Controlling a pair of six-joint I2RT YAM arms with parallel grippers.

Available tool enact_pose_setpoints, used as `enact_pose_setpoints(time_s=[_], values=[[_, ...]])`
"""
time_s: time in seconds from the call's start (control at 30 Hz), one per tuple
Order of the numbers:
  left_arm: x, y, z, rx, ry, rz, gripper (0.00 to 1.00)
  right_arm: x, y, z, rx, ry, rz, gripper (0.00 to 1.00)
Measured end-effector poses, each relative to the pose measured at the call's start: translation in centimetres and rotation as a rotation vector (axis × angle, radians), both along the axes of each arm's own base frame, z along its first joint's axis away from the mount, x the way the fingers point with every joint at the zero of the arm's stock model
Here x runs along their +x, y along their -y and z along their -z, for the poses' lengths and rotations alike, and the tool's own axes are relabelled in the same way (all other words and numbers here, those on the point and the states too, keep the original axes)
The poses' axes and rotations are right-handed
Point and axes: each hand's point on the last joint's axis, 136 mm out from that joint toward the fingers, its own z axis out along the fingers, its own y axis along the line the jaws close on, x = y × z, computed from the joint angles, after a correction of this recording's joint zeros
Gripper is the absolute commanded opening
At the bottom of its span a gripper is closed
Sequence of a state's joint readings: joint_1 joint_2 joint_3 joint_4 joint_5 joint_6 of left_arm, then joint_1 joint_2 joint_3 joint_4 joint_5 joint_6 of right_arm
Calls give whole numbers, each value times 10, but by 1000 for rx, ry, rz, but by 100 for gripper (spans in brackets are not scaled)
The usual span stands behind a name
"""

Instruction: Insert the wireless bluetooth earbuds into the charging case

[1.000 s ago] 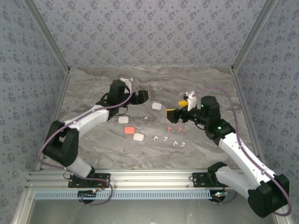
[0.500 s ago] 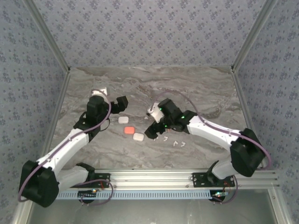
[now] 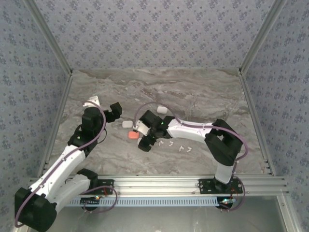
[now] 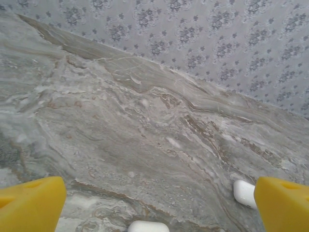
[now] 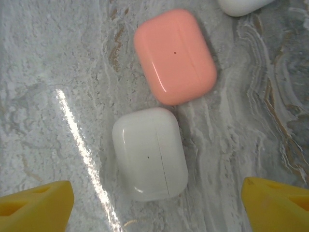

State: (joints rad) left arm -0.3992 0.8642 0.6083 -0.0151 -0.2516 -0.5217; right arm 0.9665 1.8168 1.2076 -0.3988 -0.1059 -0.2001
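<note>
Tiny hooked white earbuds [image 3: 181, 147] lie loose on the veined marble bench [image 3: 203, 92], just right of a glossy rounded white case [image 5: 149, 153] and salmon case [image 5: 175, 55]. The right end effector [image 5: 155, 205], open, has swung in over the white case; the left end effector [image 4: 159, 203], open and empty, has drawn back leftward

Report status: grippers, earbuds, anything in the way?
Left gripper open, empty. Right gripper open above white case, pink case beside it. Earbuds loose on table. Both cases shut, which blocks insertion.
</note>
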Motion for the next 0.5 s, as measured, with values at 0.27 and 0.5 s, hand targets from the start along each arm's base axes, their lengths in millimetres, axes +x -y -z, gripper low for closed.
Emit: enact_pose_setpoints(time_s=[0.27,0.5], values=[[-1,-7,8,9,-29,-32,99,-2,-8,23,-110,28,-57,83],[-2,-9,10,4,-37,-39,99,-4,2,37,-189,28,-64,75]])
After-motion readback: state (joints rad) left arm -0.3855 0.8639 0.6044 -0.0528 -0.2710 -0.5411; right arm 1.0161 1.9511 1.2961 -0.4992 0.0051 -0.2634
